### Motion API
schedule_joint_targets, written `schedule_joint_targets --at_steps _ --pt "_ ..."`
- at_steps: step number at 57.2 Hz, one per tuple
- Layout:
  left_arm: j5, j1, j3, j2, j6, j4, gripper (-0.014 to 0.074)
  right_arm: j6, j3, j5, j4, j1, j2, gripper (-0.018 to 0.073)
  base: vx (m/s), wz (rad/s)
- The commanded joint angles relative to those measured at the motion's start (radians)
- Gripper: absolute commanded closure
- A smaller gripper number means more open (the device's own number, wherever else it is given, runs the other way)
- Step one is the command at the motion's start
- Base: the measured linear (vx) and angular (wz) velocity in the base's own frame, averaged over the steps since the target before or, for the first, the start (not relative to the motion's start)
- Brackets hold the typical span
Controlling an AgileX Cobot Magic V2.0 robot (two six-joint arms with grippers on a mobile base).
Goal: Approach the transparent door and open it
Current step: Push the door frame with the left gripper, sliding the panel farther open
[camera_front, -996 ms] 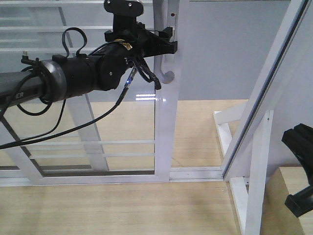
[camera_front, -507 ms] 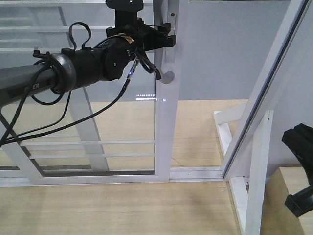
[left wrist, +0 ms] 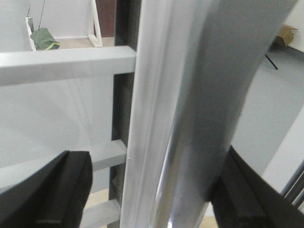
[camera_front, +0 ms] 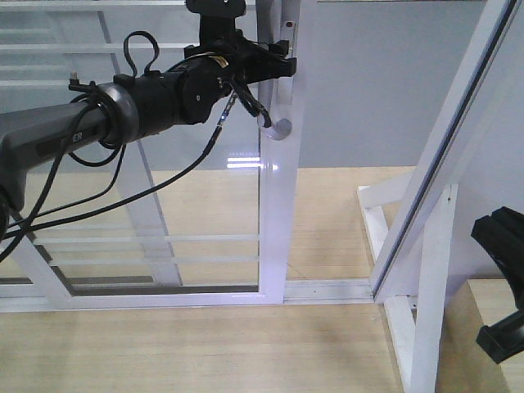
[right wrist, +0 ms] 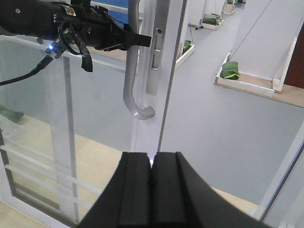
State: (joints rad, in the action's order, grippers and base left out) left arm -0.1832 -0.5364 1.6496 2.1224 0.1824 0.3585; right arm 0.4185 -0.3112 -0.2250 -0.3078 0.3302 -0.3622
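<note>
In the left half of the front view stands the transparent door (camera_front: 274, 213), a clear pane in a glossy white frame with thin white bars across the glass at top and bottom. Its right-hand upright runs up the middle of the picture. On that upright, near the top of the frame, hangs the pale-grey handle (camera_front: 281, 127), a long bar whose lower end curls into a hook. The right wrist view shows the same handle (right wrist: 130, 71) beside a narrow lock plate (right wrist: 156, 57).

The left gripper (camera_front: 278, 64) reaches in from the left edge, level with the upper part of the handle. In the left wrist view the bar fills the centre and the gripper (left wrist: 156, 190) straddles it with its fingers (left wrist: 47, 190) spread. The one at lower right lies against the bar; the one at lower left stands clear, with a gap showing. The jaws are therefore apart around the handle, not clamped on it. A black cable (camera_front: 147, 192) sags from the arm across the glass.

The right gripper (right wrist: 152, 190) sits at the lower right edge of the front view, well apart from the door, its jaws pressed together on nothing.

A second white-framed panel (camera_front: 458, 123) leans at the right, above the wooden floor (camera_front: 205, 344).
</note>
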Motion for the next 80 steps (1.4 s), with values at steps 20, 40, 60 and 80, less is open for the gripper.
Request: schedule_joint_targets --at_steps 20,40,60,80 --pt "-0.055 0.007 0.037 -0.075 0.002 0.0 0.0605 0.008 -0.028 0.073 0.003 0.0 -0.004 0.0563 0.0 0.0" --pt "-0.05 0.03 0.037 -0.147 0.028 -0.001 0.0599 0.008 -0.028 0.056 0.041 0.0 -0.004 0.0563 0.0 0.0" --pt "-0.016 0.106 0.037 -0.219 0.125 0.001 0.0598 0.008 -0.028 0.05 0.041 0.0 -0.004 0.0563 0.0 0.0" --pt "0.02 0.186 0.037 -0.27 0.125 0.001 0.0598 0.008 -0.028 0.05 0.041 0.0 -0.004 0.0563 0.0 0.0"
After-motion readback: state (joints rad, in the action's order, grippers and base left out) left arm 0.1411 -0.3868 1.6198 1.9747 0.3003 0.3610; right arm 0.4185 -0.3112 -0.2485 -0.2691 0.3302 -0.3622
